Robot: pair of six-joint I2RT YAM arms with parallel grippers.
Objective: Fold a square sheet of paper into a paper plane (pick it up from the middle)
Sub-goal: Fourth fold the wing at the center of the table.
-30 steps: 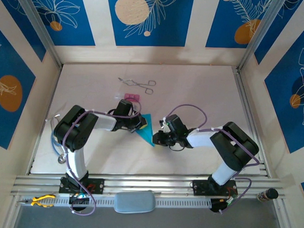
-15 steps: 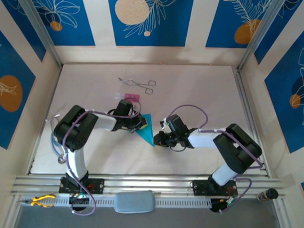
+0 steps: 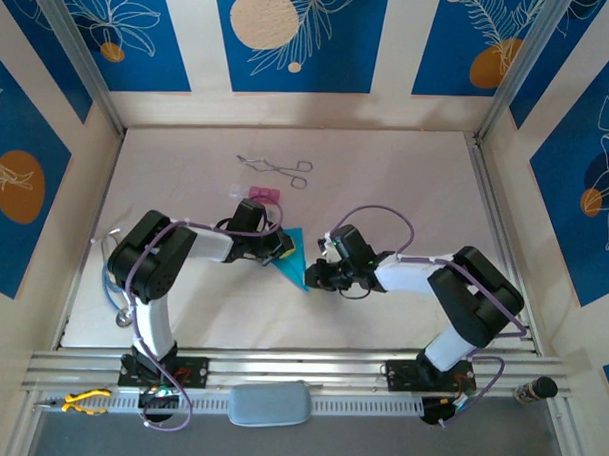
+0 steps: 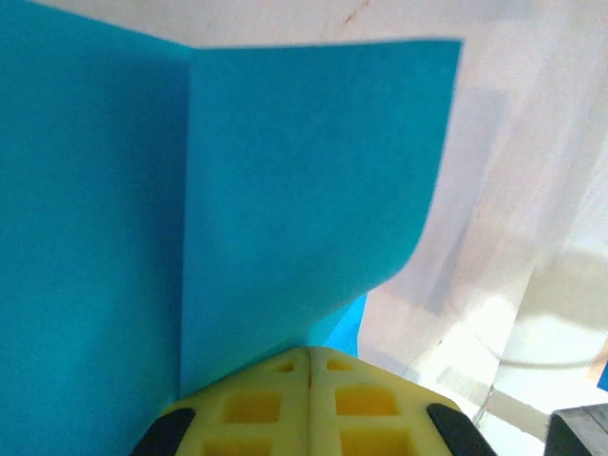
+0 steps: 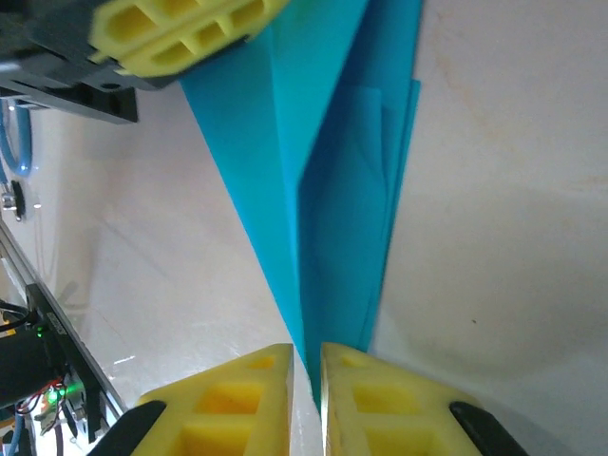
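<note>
The square sheet of paper is folded into a narrow cyan-blue pointed wedge, the paper plane (image 3: 294, 258), lying mid-table. My left gripper (image 3: 281, 249) is at its wide end. Its yellow fingers (image 4: 256, 404) are pressed together and shut, and a curled paper flap (image 4: 304, 180) rises right from their tips. My right gripper (image 3: 314, 277) is at the pointed end. Its jaws stand a narrow slit apart, with the wedge's tip (image 5: 313, 366) running into the slit against the right finger (image 5: 380, 404). The left fingers (image 5: 180, 33) lie over the wide end of the paper (image 5: 332, 190).
Metal forceps (image 3: 277, 168) and a small pink block (image 3: 263, 194) lie behind the paper. Patterned walls close in the white table (image 3: 406, 182) on three sides. A metal rail (image 3: 299, 373) runs along the near edge, with yellow pliers (image 3: 78, 401) at the lower left.
My right gripper has crept slightly left along the table towards the wedge's tip. The left gripper and the paper have stayed put.
</note>
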